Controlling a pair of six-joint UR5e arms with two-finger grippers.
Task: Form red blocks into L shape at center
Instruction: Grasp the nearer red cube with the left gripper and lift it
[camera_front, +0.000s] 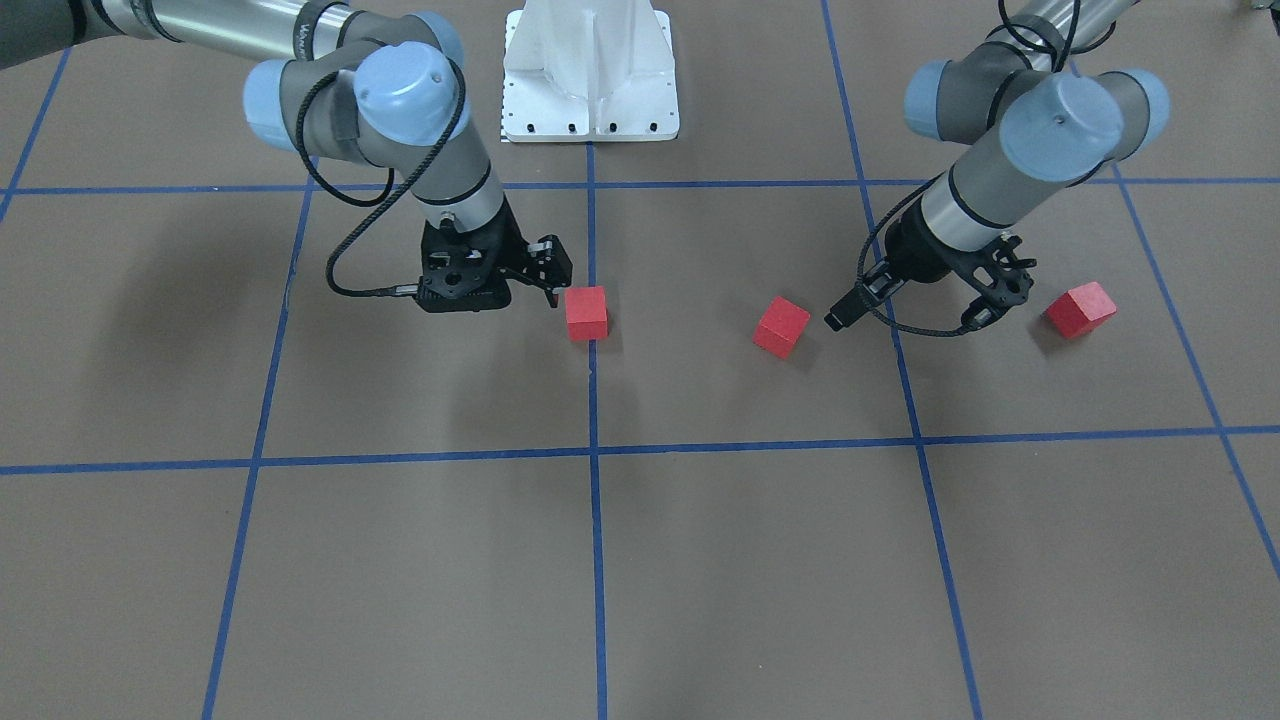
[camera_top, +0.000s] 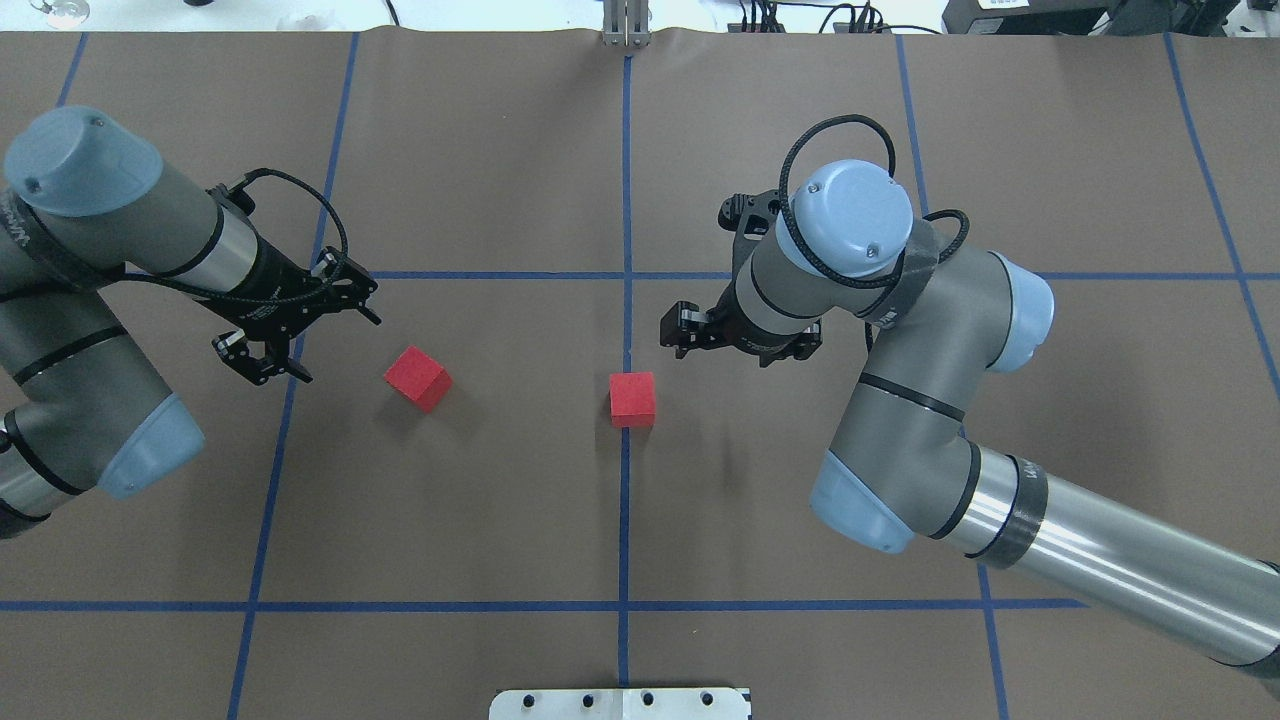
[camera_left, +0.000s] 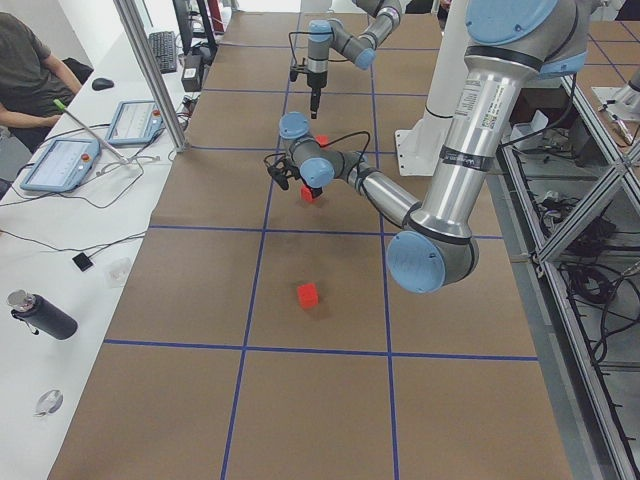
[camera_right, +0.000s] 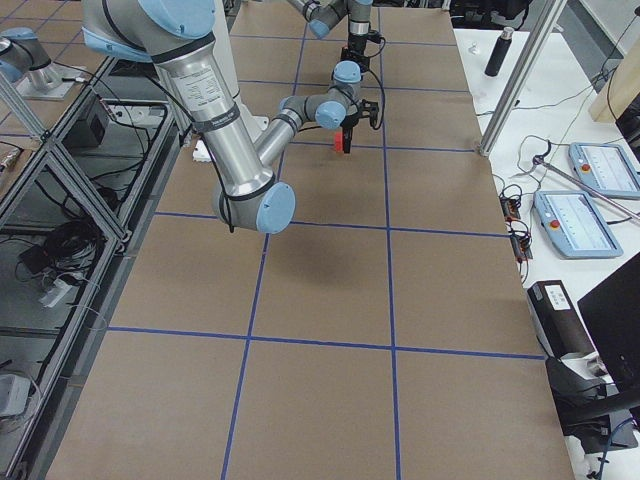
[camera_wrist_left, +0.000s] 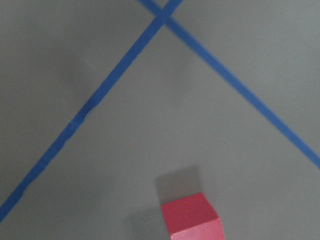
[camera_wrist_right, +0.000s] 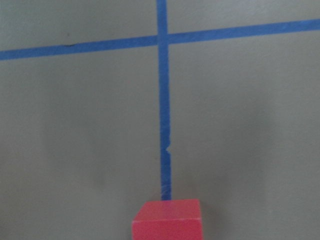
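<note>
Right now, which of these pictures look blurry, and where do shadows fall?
Left wrist view: soft focus, the small matte red cube shadowed just above it. Right wrist view: also soft, blue tape line fuzzy-edged. Front-facing view: sharp, faint arm shadows on the brown matte tabletop.

Block 1 (camera_front: 586, 313) on ctr line (camera_front: 593, 410); block 2 (camera_front: 781, 326) to robot's L; block 3 (camera_front: 1080, 309) farther L, all on tabletop (camera_front: 400, 570).

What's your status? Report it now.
Left gripper and right gripper open, empty. First red block on center line; second red block, third red block apart, robot's left. No L. Left gripper between those two.
</note>
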